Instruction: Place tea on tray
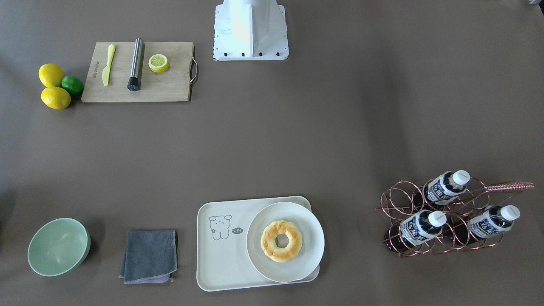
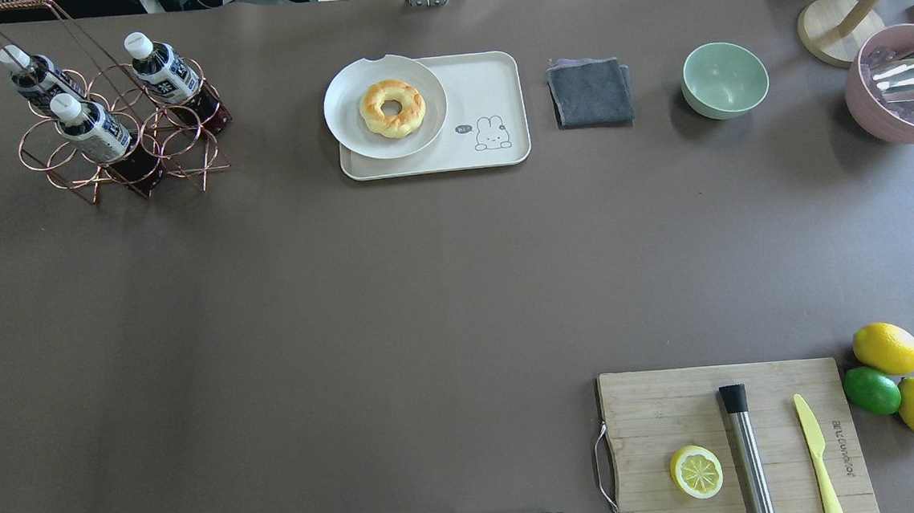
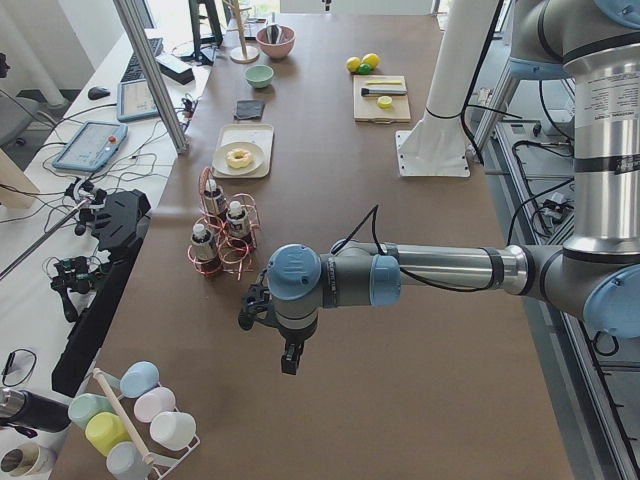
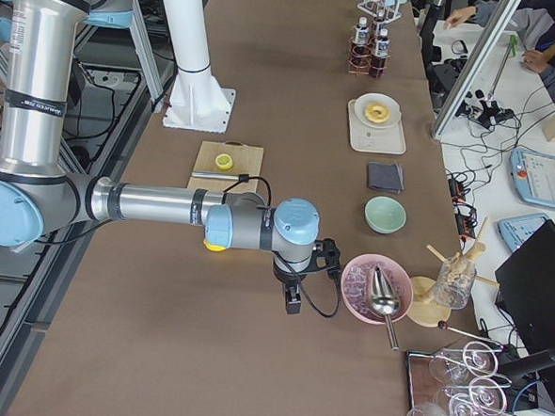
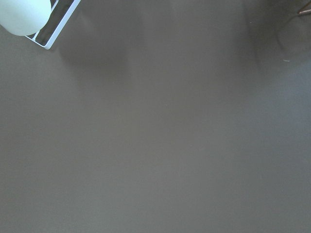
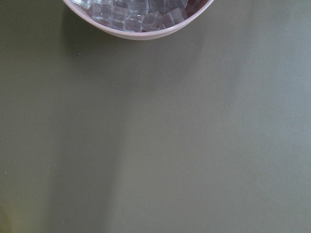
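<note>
While tea (image 1: 447,185) sits in rack (image 1: 512,185), its label (image 1: 439,189) is illegible; jaws: can't tell.

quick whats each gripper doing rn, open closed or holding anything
Left gripper: cannot tell; it shows only in the left side view.
Right gripper: cannot tell; it shows in the right side view.

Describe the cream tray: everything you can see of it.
The tray is cream-white, plastic-looking, rectangular with rounded corners and a low raised rim, lying flat on the brown table. A small line-drawn rabbit marks its bare half. A round white plate holding a doughnut covers the other half and overhangs the rim. No bottle is on it. A folded grey cloth lies beside it, apart.
</note>
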Controlling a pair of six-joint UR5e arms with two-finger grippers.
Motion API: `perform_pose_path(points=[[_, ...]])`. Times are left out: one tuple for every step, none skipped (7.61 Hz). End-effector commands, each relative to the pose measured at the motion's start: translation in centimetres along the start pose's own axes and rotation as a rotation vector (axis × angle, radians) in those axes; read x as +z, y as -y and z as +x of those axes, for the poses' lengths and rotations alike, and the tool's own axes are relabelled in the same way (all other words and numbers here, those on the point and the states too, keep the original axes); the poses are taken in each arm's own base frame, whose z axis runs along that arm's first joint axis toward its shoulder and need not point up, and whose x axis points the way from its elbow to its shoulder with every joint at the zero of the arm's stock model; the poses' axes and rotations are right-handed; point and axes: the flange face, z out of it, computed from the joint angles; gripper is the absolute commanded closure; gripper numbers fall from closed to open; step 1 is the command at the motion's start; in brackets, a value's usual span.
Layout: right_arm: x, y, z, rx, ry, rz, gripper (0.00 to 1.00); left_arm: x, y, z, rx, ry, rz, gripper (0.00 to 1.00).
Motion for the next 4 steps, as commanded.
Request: perform_pose_path(points=[[-0.33, -0.25, -0.40, -0.004, 0.001, 0.005, 0.00, -0.37, 0.48, 0.22, 0.003, 0.003, 0.007, 0.02], [-0.32, -0.29, -0.31, -0.002, 0.000, 0.005, 0.00, -0.46, 0.21, 0.39, 0.008, 0.004, 0.009, 0.02], [-0.27, -0.38, -0.28, -0.001, 0.001, 0.004, 0.00, -0.41, 0.13, 0.36, 0.004, 0.003, 0.008, 0.02], [-0.28, -0.44, -0.30, -0.001, 0.001, 0.004, 0.00, -0.46, 0.15, 0.42, 0.005, 0.002, 0.009, 0.02]])
